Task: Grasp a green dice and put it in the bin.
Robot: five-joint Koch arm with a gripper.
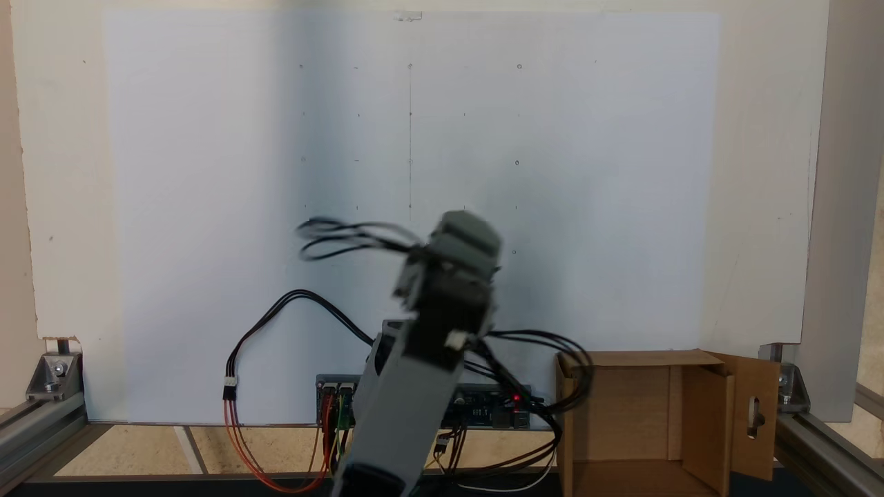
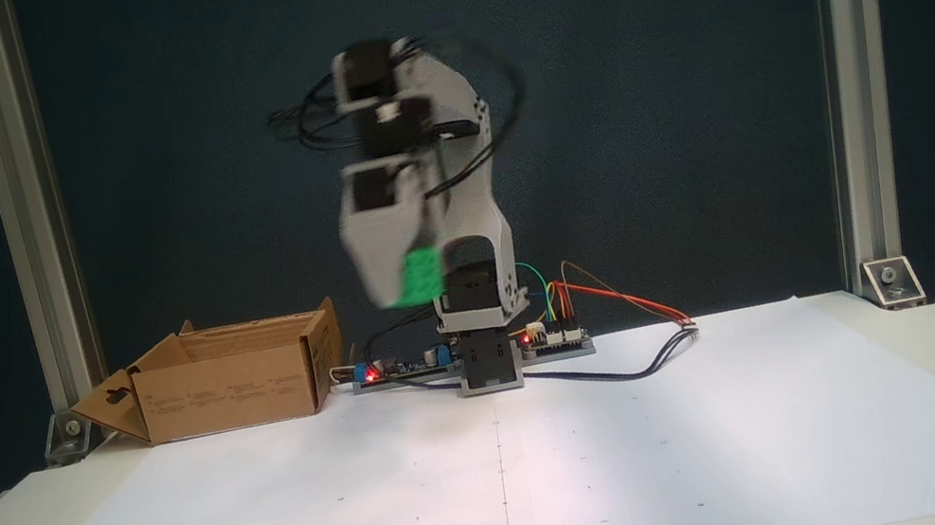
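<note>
From the front fixed view I see the green dice (image 2: 421,272) up in the air at the low end of the gripper (image 2: 411,280), well above the surface (image 2: 750,444) and in front of the arm's base. It sits against the blurred grey body of the gripper, so I read it as clamped there, carried clear of the white paper. The bin (image 2: 230,391) stands off to the left in that view, on the surface beside the aluminium frame post (image 2: 34,233), open side up, with its slotted flap folded outward; the dice is to the right of it and higher, not over it.

The other fixed view, looking down from behind the arm, gives me the bin (image 1: 621,386) at lower right with the slotted flap (image 1: 756,414) on its right side and part of its bare inside. There the arm's upper link (image 1: 414,386) and wrist block cover the dice and the gripper tips.

The arm is smeared by motion in both fixed views, so I cannot make out the individual jaws or the dice's pips. The bin's lower edge is cut off by the frame in the view from behind.
</note>
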